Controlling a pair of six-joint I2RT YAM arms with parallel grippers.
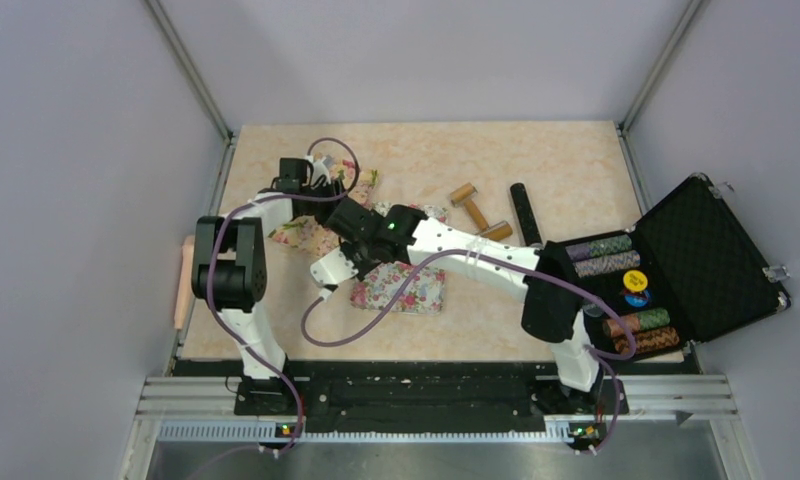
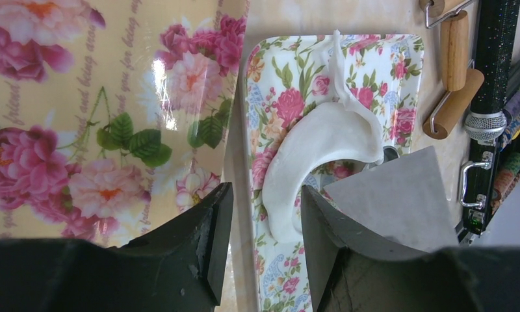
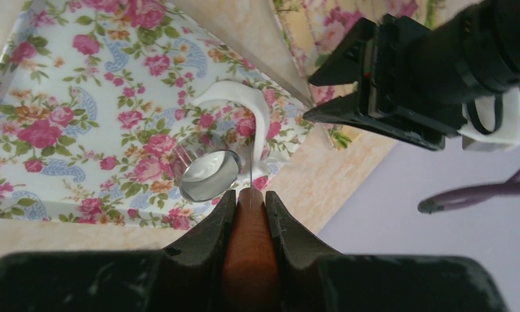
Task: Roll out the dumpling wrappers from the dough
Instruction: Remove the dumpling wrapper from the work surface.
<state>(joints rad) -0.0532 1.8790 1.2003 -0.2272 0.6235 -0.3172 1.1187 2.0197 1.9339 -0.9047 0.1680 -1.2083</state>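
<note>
The right gripper (image 3: 249,195) is shut tight on a wooden handle (image 3: 249,260). A flat metal blade runs from the handle, and near it is a shiny ring (image 3: 182,185) that sits on the flowered tray (image 3: 62,97), close to the tray's edge on the gripper's side. Inside the ring I see a pale round patch (image 3: 210,174). I think that is the dumpling wrapper, but I cannot be sure.

The left gripper (image 2: 265,192) hangs by the edge of the same tray. Its fingers are about half apart and hold nothing. A little way off from them lies the white scrap (image 2: 322,140), shaped like a moon and curling around the ring.

I think the step now is to get the scrap away from the round piece. To do it well, the right arm should hold the blade down and not wobble. The left fingers should pinch the fat part of the scrap and lift it slowly, so the round piece does not come along.

The left wrist view shows the whole scrap, with its thin tail reaching the tray's far edge, but it hides most of the ring. The right wrist view shows the ring and the grip. The top view shows the wooden rollers (image 1: 463,193) and the black case (image 1: 706,250) on the table (image 1: 576,160), but the arms hide the dough.
</note>
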